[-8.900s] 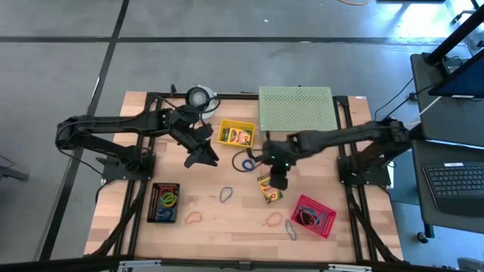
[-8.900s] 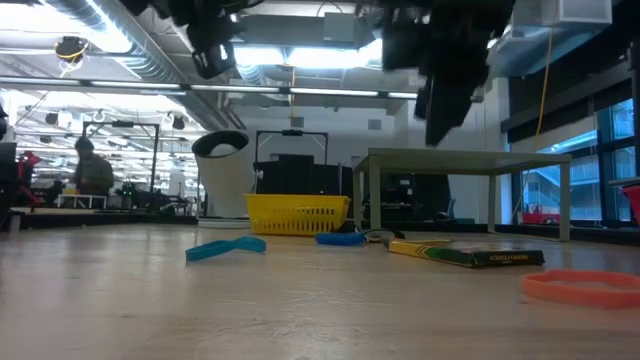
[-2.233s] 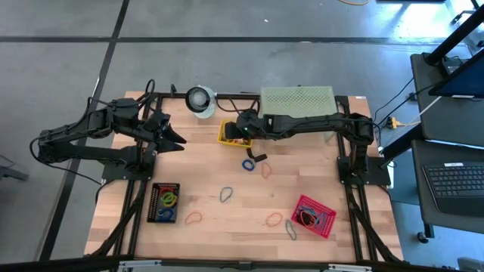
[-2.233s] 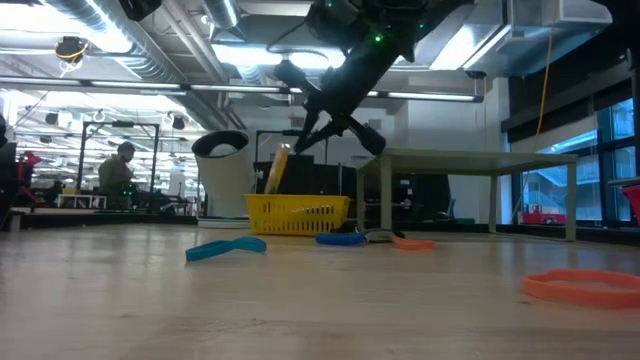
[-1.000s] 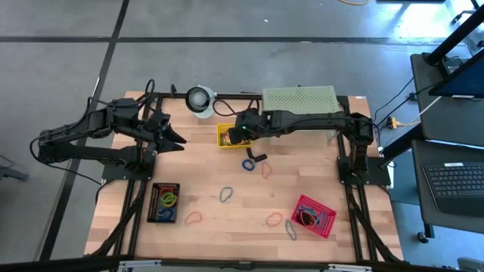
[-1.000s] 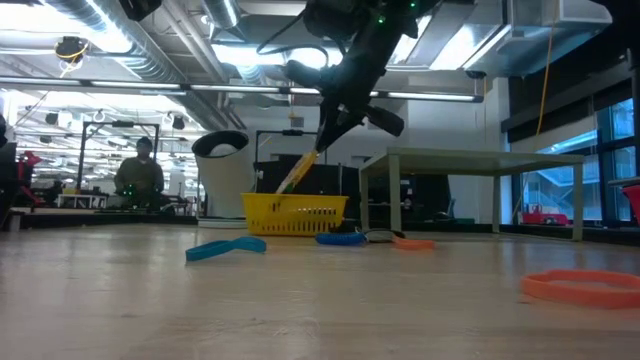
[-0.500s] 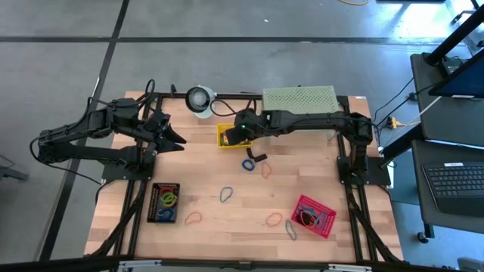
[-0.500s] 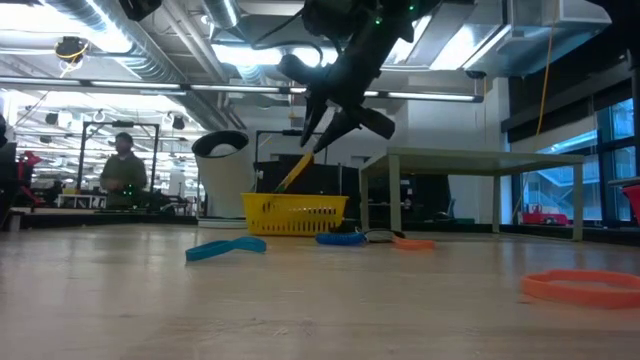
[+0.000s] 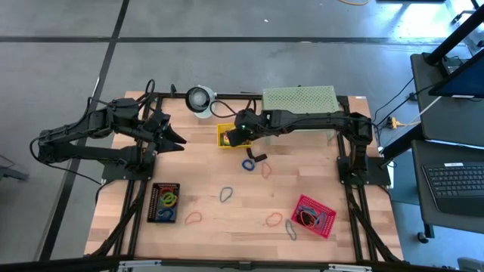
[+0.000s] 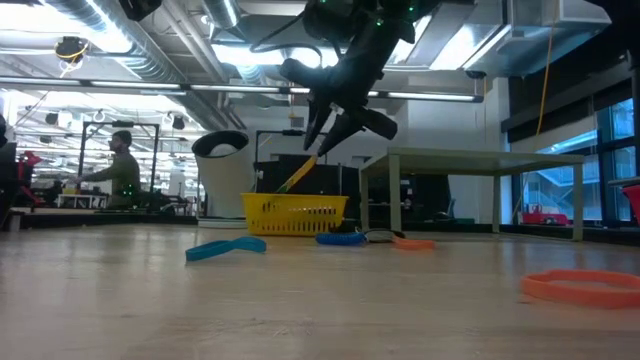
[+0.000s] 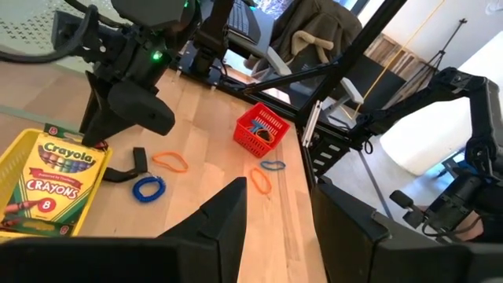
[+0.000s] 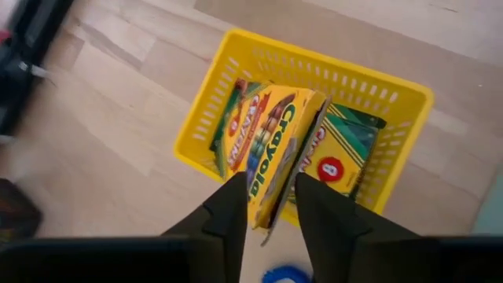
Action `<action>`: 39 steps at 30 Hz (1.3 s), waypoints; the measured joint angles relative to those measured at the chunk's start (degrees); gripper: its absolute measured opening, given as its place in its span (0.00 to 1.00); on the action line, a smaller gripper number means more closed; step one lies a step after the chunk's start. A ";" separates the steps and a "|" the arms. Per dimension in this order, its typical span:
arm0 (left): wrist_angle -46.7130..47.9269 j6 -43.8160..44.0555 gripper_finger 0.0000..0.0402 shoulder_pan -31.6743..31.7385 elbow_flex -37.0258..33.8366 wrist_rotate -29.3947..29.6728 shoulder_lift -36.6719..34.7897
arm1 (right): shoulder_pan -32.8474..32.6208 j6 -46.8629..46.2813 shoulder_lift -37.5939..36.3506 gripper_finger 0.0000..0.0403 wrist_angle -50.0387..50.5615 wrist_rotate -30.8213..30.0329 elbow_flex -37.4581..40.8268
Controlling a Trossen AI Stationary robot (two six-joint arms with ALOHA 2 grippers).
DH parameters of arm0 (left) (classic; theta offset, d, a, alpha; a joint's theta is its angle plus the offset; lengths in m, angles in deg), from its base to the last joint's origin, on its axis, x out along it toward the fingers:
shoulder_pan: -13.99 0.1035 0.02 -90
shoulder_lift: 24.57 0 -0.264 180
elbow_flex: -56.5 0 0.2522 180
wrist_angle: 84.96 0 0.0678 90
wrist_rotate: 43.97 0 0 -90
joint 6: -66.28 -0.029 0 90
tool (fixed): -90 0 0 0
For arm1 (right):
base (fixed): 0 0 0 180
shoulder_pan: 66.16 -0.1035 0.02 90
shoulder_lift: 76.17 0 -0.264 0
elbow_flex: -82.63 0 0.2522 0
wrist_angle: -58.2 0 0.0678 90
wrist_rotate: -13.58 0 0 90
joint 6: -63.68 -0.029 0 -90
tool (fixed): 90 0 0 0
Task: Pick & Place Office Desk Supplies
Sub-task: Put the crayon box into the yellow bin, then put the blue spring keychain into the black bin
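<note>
The right pincer (image 12: 267,206) hangs just above a yellow plastic mesh basket (image 12: 228,102), its two dark fingers parted a little on either side of a flat yellow-and-green cardboard crayon box (image 12: 271,149). That box stands tilted on edge inside the basket, leaning on another crayon box (image 12: 342,161) lying flat there. Whether the fingers touch the tilted box cannot be told; in the low view the right pincer (image 10: 325,125) appears right at its top edge, the box's corner (image 10: 295,172) poking over the basket rim.

The step in hand looks like the release. Done well, it likely means widening the fingers fully and lifting straight up, so that neither finger drags the leaning box out.

The right arm reaches long and nearly level across the back of the wooden worktop (image 9: 212,170), past the pale green perforated stand (image 9: 299,97). The left pincer (image 9: 175,141), jaws apart and empty, waits well apart near the worktop's left edge. Loose rubber-band loops, among them a blue one (image 9: 248,164), lie in front of the basket.
</note>
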 joint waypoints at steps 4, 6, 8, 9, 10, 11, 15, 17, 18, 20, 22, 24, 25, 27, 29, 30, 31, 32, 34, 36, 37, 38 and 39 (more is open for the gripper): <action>0.00 0.68 0.35 0.00 0.00 0.00 0.00 | 0.18 1.74 0.00 0.23 0.33 0.18 0.00; -0.02 0.73 0.35 0.00 0.00 0.00 0.00 | 0.22 2.92 0.00 0.22 0.82 0.16 -0.45; -0.01 0.84 0.35 0.00 -0.01 -0.19 0.00 | 0.26 3.67 0.00 0.22 0.64 -0.01 -1.08; -0.01 0.91 0.35 0.00 -0.01 -0.45 0.00 | 0.34 4.23 0.00 0.22 0.82 -0.48 -1.41; 0.00 0.94 0.35 0.00 0.00 -0.65 0.00 | 0.53 4.75 0.00 0.22 1.45 -0.80 -1.77; 0.00 0.97 0.35 0.00 -0.01 -0.84 0.00 | 0.78 5.35 0.00 0.22 2.07 -0.79 -2.15; 0.00 1.38 0.35 0.00 0.00 -0.98 -0.02 | 1.63 7.47 -0.04 0.22 3.18 0.30 -3.48; 0.00 1.32 0.35 0.00 0.00 -1.00 -0.02 | 1.60 7.76 -0.01 0.22 3.78 0.37 -3.43; -0.01 1.31 0.35 0.00 -0.01 -1.01 -0.02 | 1.54 7.70 0.00 0.22 3.70 0.36 -3.43; 0.00 1.34 0.35 0.00 0.00 -1.10 -0.02 | 1.44 7.59 0.00 0.22 2.22 0.63 -3.43; 0.00 1.34 0.35 0.00 0.00 -1.11 -0.02 | 1.53 8.11 0.00 0.22 0.20 4.19 -3.43; 0.00 1.34 0.35 0.00 -0.01 -1.34 -0.02 | 1.28 10.40 0.00 0.22 -0.09 8.30 -3.79; 0.00 1.32 0.35 -0.01 0.00 -1.49 -0.02 | 0.70 12.29 0.00 0.22 0.61 9.43 -4.22; 0.00 1.28 0.35 0.00 0.00 -1.51 -0.02 | -1.13 15.83 0.00 0.22 2.13 10.11 -5.10; 0.00 1.27 0.35 -0.02 0.00 -1.49 0.04 | -3.22 19.10 0.00 0.22 2.67 10.84 -5.72; 0.00 1.27 0.35 0.00 -0.02 -1.49 0.28 | -4.24 20.72 0.00 0.22 3.10 11.04 -5.96; 0.00 1.25 0.35 0.00 -0.02 -1.49 0.57 | -5.29 22.44 0.00 0.22 3.70 11.07 -6.14; 0.00 1.25 0.35 0.00 0.00 -1.49 0.81 | -6.33 24.37 0.00 0.22 4.57 10.98 -6.18; 0.00 0.78 0.35 0.00 0.00 -1.49 1.33 | -8.75 28.40 0.00 0.22 7.54 9.63 -6.10; 0.00 -0.19 0.35 0.00 -0.02 -1.46 2.01 | -11.16 33.05 0.68 0.22 9.14 7.52 -5.54; 0.00 -0.67 0.35 -0.02 0.00 -1.48 2.33 | -12.20 35.38 1.21 0.22 10.00 6.44 -5.41; 0.00 -1.06 0.35 -0.01 0.00 -1.44 2.70 | -13.05 37.43 1.88 0.22 11.42 5.36 -5.25; 0.00 -1.38 0.35 0.00 -0.02 -1.44 3.22 | -13.71 39.07 2.75 0.22 11.71 4.93 -5.25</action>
